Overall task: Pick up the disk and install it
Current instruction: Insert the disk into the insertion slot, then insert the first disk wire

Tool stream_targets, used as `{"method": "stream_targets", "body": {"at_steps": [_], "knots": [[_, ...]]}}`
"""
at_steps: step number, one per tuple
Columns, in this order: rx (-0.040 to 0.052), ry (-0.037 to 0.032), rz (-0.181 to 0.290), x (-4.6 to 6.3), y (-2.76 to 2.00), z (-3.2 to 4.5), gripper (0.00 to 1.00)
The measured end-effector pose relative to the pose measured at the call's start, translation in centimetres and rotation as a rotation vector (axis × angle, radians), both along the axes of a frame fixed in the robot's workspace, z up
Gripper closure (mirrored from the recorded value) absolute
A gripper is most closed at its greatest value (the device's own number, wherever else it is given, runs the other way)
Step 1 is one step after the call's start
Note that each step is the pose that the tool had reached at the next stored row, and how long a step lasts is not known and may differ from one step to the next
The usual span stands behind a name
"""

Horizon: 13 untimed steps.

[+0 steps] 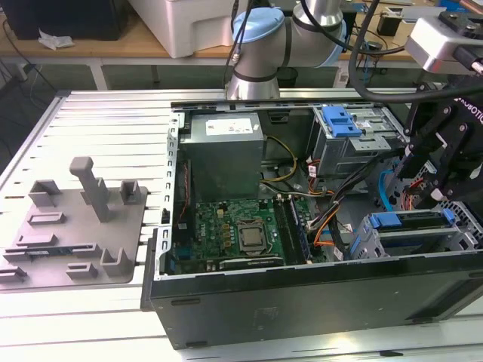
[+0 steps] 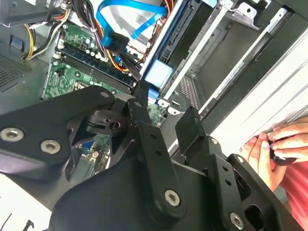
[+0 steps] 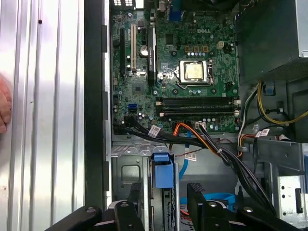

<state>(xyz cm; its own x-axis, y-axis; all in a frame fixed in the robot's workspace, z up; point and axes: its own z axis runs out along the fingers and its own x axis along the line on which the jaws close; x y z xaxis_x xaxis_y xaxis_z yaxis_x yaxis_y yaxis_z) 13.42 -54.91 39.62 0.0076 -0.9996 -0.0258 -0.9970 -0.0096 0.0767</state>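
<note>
The gripper hangs over the open computer case, at 3 o'clock of the motherboard in the exterior view. In the first wrist view its fingers stand apart, 1 on each side of the disk, not clamped on it. The disk sits on edge in the drive cage, at 4 o'clock of the motherboard. A person's hand is on the worktop just beside the case.
</note>
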Motion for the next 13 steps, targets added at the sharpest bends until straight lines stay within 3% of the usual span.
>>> {"method": "stream_targets", "body": {"at_steps": [13], "knots": [[-0.0002, -0.0001, 0.002, 0.00, 0.00, 0.00, 0.50]]}}
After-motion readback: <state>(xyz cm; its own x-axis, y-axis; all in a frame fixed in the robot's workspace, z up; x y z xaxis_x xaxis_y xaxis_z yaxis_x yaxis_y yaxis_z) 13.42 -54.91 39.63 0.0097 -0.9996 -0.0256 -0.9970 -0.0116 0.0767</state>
